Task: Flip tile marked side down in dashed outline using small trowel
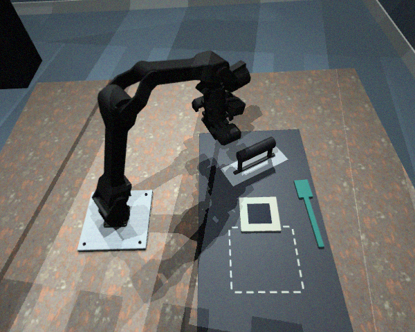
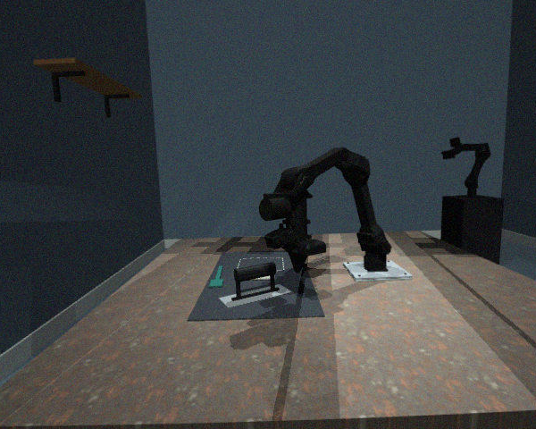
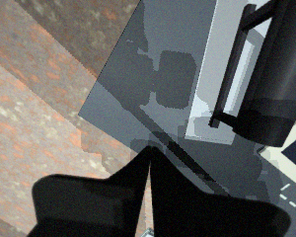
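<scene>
The trowel (image 1: pixel 256 149) (image 2: pixel 255 271) (image 3: pixel 281 74), a flat pale metal blade with a raised black bar handle, rests on the dark mat (image 1: pixel 218 307) (image 2: pixel 204 309) (image 3: pixel 178 30). The tile (image 1: pixel 247 227) (image 3: pixel 282 159) lies flat with its cream border and dark square facing up. Its near edge reaches the far side of the dashed outline (image 1: pixel 250 292); most of the tile is outside it. My gripper (image 2: pixel 299 270) (image 3: pixel 151 150) is shut and empty, above the mat beside the trowel's arm-base side, apart from the handle. In the top view its fingertips are hidden.
A teal paddle-shaped tool (image 1: pixel 303 188) (image 2: pixel 216 281) lies along the mat's far side from the arm base. The arm's pale base plate (image 1: pixel 140 214) (image 2: pixel 378 275) is on the table. A wooden shelf (image 2: pixel 90 78) is on the wall, and another small arm stands on a black block (image 2: pixel 471 226).
</scene>
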### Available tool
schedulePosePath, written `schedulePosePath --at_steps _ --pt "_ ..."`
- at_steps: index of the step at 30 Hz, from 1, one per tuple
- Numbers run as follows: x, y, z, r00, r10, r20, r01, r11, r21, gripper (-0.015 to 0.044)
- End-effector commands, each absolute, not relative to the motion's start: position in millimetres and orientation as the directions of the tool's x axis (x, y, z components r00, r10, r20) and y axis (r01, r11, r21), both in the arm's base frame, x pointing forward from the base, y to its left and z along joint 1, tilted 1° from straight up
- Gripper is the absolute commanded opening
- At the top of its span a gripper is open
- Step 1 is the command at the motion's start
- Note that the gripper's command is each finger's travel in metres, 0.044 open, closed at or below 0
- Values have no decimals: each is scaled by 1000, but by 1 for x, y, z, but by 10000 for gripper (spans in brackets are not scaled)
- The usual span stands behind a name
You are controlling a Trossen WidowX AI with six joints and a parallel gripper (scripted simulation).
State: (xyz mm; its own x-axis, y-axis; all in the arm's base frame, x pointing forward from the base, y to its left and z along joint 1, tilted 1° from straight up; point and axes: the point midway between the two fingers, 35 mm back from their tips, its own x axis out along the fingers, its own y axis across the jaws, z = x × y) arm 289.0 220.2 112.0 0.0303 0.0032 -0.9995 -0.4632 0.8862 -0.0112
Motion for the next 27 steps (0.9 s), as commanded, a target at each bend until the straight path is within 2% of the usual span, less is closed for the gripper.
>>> schedulePosePath --at_steps 1,3,24,27 --pt "289 220 112 30 3 -1000 -463 886 -11 53" --pt "289 220 112 30 3 -1000 -463 886 -11 100" --pt "289 220 112 30 3 -1000 -463 886 -11 100" --pt "289 220 112 30 3 -1000 -463 886 -11 21"
